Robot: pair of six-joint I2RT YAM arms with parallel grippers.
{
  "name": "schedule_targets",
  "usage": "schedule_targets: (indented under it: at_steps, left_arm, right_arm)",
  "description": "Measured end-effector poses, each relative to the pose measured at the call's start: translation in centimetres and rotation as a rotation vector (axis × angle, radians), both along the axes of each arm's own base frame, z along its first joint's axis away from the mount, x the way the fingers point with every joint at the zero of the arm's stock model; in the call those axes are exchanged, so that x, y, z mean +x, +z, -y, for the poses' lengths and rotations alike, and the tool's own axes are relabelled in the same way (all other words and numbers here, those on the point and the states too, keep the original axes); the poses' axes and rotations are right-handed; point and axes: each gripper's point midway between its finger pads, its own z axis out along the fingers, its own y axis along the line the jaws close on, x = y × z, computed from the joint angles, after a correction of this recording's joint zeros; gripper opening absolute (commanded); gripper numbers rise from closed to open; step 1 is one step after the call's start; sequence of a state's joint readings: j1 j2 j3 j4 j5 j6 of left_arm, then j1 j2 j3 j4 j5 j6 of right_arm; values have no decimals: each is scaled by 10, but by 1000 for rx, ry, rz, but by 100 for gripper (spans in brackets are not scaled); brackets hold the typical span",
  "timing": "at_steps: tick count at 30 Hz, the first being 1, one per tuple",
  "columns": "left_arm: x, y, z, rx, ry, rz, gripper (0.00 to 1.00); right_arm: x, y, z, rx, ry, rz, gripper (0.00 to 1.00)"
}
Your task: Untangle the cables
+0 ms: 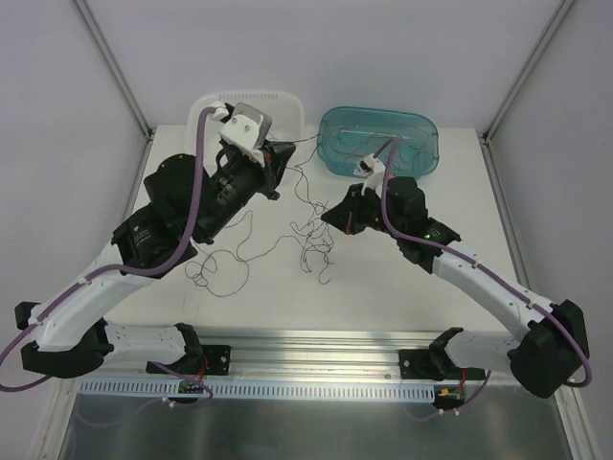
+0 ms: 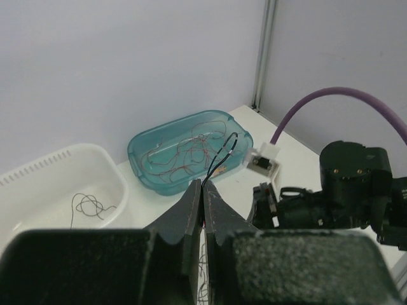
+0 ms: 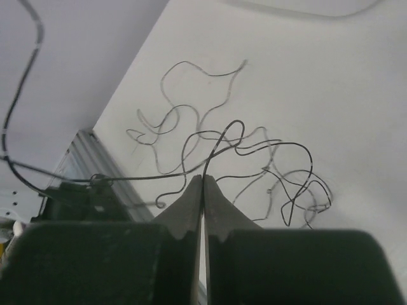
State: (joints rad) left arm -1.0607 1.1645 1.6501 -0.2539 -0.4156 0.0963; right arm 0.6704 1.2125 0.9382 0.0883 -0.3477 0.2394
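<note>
**While both grippers are pinching shut, thin cables are lying tangled between them**

As the left gripper (image 2: 202, 186) is pressing fully closed, it is nipping a hair-thin black cable (image 2: 224, 155) that is arching up and out of its tips. Beyond those tips, a translucent teal plastic tub (image 2: 141, 170) is holding a heap of curly red-brown wires (image 2: 184, 147). Off to this gripper's left, a white plastic basket (image 2: 44, 166) is holding one small black coil (image 2: 89, 206).

The right gripper (image 3: 203, 182) is likewise standing closed, and a second thin dark cable (image 3: 219, 136) is rising from between its tips and looping away. Ahead of and below this gripper, a loose tangle of thin curly cables (image 3: 280, 171) is sprawling on the white table (image 3: 331, 76). Seen from above, that tangle is lying between the two grippers, with one strand running up toward the left one.
</note>
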Motion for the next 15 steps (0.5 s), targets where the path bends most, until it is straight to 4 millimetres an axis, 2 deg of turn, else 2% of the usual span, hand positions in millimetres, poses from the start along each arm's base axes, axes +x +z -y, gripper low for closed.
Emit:
schedule_targets:
  at_steps: [4, 10, 12, 15]
  left_arm:
    - [-10, -5, -31, -12, 41, 1, 0]
    - [-27, 3, -87, -79, 123, 23, 0]
    - [-30, 9, -104, -104, 154, 35, 0]
    - [-30, 18, -119, -107, 206, 56, 0]
  right_arm:
    - [28, -13, 44, -39, -160, -25, 1]
    - [61, -40, 118, -109, -407, -121, 1]
    - [60, -51, 130, -138, -443, -166, 1]
    - [52, -71, 133, -172, -445, -228, 1]
